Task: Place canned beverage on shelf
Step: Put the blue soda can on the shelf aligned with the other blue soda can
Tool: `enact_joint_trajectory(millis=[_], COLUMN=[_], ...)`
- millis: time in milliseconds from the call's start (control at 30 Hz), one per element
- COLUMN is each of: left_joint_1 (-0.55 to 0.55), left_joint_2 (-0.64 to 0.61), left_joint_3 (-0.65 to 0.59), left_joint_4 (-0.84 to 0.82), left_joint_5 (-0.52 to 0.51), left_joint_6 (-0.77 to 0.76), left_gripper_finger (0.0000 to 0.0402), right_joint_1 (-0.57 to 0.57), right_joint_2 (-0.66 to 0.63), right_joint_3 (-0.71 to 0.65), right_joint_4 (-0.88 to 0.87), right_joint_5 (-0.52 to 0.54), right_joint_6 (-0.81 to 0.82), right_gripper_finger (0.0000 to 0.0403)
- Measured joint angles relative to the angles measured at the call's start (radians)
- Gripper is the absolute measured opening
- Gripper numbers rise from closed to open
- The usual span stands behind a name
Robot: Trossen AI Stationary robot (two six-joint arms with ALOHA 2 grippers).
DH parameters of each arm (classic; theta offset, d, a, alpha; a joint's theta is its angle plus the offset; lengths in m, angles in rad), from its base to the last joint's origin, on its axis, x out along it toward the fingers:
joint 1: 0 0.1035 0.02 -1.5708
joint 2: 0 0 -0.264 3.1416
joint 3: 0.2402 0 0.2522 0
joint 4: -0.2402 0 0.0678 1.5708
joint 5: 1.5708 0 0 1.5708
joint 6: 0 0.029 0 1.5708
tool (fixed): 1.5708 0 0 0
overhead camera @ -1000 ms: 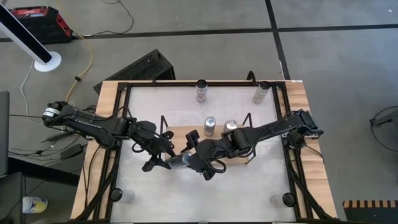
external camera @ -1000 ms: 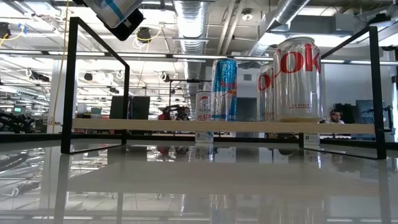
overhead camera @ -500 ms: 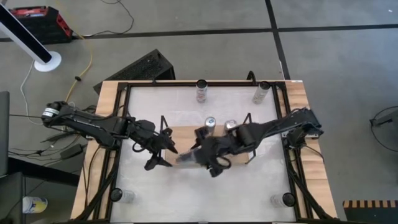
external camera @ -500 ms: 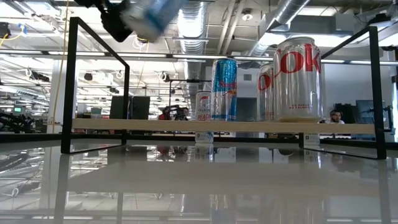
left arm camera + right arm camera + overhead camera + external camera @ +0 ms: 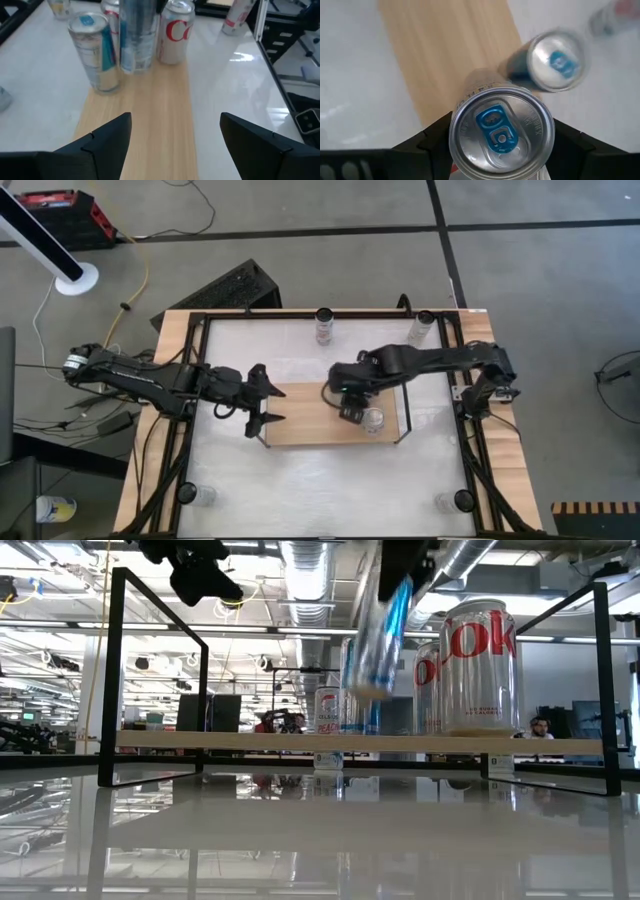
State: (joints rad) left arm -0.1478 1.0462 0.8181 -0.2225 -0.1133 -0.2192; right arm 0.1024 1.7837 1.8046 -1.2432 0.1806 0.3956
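White worktop (image 5: 330, 480), wooden shelf (image 5: 300, 428) mid-surface. Right jaws (image 5: 501, 150) clamped on slim blue can (image 5: 380, 625), hanging tilted just above shelf board beside standing cans (image 5: 478, 665). Left jaws (image 5: 262, 405) spread wide, empty, at shelf's end. Risk: tilted set-down, toppling neighbours.

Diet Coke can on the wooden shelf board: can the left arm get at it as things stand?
Probably not cleanly. The silver Diet Coke can stands past the slim silver-blue can and the can held by the right gripper; the open left gripper hovers at the board's opposite end.
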Motion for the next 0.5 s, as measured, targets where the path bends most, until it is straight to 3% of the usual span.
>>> enact_joint_trajectory(millis=[500], left_joint_1=[-0.001], left_joint_2=[0.001], left_joint_3=[0.000], left_joint_4=[-0.051], left_joint_5=[0.001], left_joint_6=[-0.010], left_gripper_finger=[0.0288], right_joint_1=[0.035], right_joint_2=[0.071], right_joint_3=[0.001], right_joint_4=[0.020], right_joint_5=[-0.081], right_joint_6=[0.055], right_gripper_finger=[0.0264])
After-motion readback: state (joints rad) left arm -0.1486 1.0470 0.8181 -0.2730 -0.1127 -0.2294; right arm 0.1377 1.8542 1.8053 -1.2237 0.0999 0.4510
